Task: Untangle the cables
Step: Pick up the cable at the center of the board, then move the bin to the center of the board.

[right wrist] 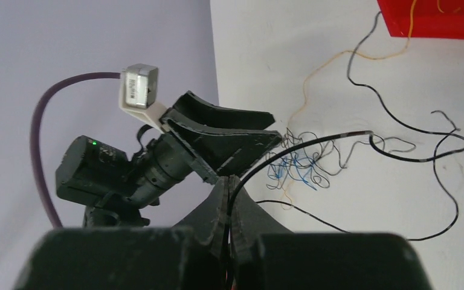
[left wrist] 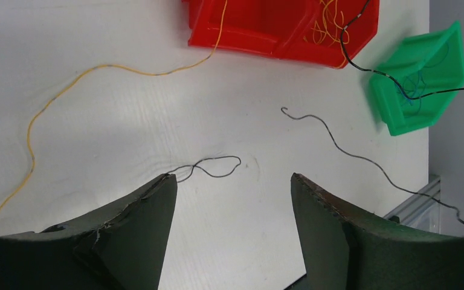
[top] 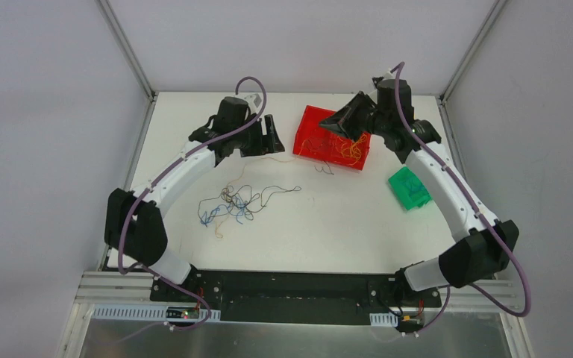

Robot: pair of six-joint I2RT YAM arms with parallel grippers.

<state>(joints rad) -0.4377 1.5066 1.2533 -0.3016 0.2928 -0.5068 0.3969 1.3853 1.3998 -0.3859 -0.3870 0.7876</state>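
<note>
The left pincer hangs over the white surface with its jaws spread wide and nothing between them. In its wrist view a thin grey cable lies in a small loop just ahead of the gap. The loop's tail runs up to the tip of the left finger, and whether it touches cannot be told. A yellow cable trails across the surface from about 8 o'clock up to the red bin at 12 o'clock.

From above, the main clump of cables, blue, orange and dark strands knotted loosely, lies flat on the surface at about 7 o'clock from the left pincer, well apart from it. The red bin sits at 3 o'clock from that pincer and holds curly yellow strands.

The right pincer hovers over the red bin with its jaws pressed together on a black cable. That cable arcs out from between the fingers towards 2 o'clock, passing over the clump. The green bin lies at 4 o'clock from the right pincer, with a few blue strands inside.
</note>
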